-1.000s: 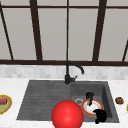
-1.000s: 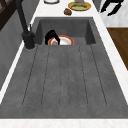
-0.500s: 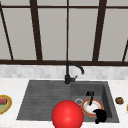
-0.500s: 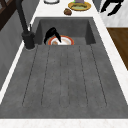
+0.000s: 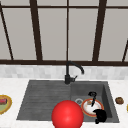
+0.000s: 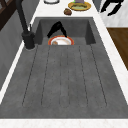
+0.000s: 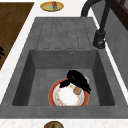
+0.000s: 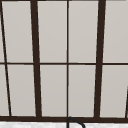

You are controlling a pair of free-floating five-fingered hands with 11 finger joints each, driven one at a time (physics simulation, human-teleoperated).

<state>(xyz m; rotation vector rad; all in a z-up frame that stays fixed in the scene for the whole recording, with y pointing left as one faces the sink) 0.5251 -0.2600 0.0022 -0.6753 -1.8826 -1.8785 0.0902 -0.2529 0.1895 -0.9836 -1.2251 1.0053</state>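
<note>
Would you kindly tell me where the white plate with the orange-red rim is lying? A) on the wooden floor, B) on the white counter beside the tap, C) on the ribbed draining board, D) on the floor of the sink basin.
D: the white plate with the orange-red rim lies flat inside the grey sink basin, with a black hand over its far edge.

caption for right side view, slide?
Black hand over red-rimmed plate in the sink basin, fingers on its far edge.

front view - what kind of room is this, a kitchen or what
Most likely a kitchen, simulated: a dark grey sink with ribbed drainboard, a black curved faucet, and a red-rimmed white plate in the basin below a dark-framed window.
</note>
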